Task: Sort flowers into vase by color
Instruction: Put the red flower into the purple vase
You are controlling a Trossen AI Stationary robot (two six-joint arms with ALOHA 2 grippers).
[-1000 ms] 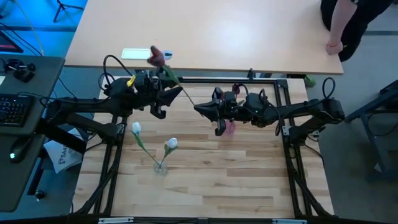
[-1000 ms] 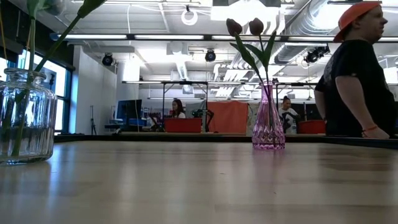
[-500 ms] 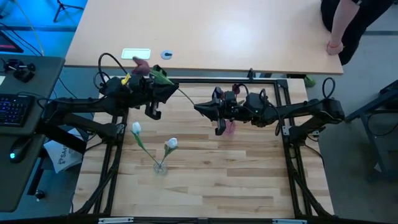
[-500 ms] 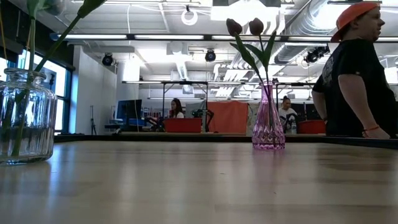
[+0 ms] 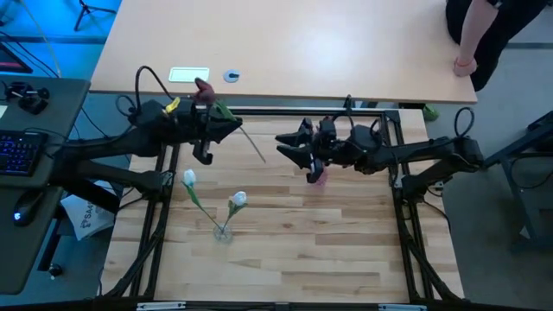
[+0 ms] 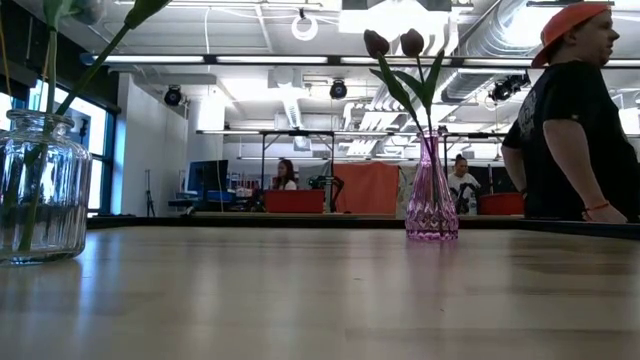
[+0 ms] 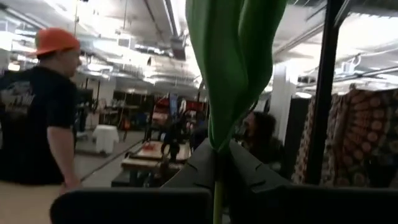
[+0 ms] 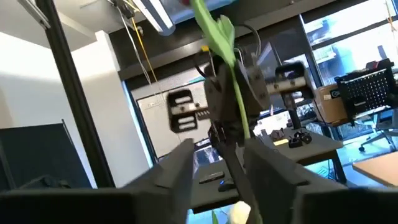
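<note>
My left gripper (image 5: 232, 128) is shut on a dark-red-headed tulip (image 5: 201, 86) high over the table's far left. Its thin stem (image 5: 252, 147) slants down toward my right gripper (image 5: 281, 145), which is open just beyond the stem's free end and touches nothing. The right wrist view shows the stem (image 8: 235, 93) ahead of the open right gripper (image 8: 217, 149). A pink vase (image 6: 432, 200) with two dark red heads (image 6: 395, 43) stands under the right arm. Two white tulips (image 5: 188, 177) (image 5: 239, 199) stand in a clear glass jar (image 5: 223, 231). My left gripper pinches the tulip's upper stem (image 7: 216, 199) between its two fingers (image 7: 249, 171), just below the green leaf (image 7: 233, 62). The fingers come level from the table's left and lie across the stem. The flower is lifted clear and tilted, head toward the far left.
A second tan table (image 5: 346, 52) lies beyond the far edge, with a white card (image 5: 188, 75) and a small blue disc (image 5: 231, 76). A person (image 5: 475, 34) leans on its far right corner. Black frame rails (image 5: 406, 225) run along both sides; bare wood lies toward the near edge.
My left gripper has carried the tulip toward the table's left, and the head has swung left with it. The stem's lower end, which met my right gripper a second ago, now hangs free. My right gripper has drawn back a little toward the right.
</note>
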